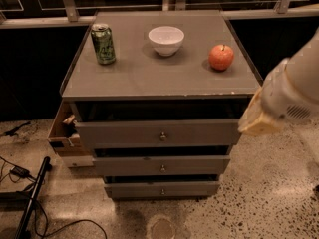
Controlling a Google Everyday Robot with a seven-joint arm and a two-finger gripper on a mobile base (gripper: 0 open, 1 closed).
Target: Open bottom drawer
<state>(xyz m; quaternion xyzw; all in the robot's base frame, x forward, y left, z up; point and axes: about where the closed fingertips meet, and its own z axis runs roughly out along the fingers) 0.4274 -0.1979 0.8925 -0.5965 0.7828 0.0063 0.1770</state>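
The grey cabinet has three stacked drawers. The bottom drawer (134,189) is the narrowest and lowest, just above the floor, with a small round metal knob (162,191) at its middle. Its front stands slightly forward of a dark gap above it. My arm comes in from the right, and the gripper (255,117) shows as a cream-coloured end beside the cabinet's right edge, level with the top drawer. It is well above and to the right of the bottom drawer and touches nothing.
The mid-width drawer front (199,165) and the widest drawer front (119,133) sit above. On the cabinet top (149,78) stand a green can (103,44), a white bowl (166,40) and a red apple (221,57). A cardboard box (62,136) is at the left, cables (22,183) lie on the floor.
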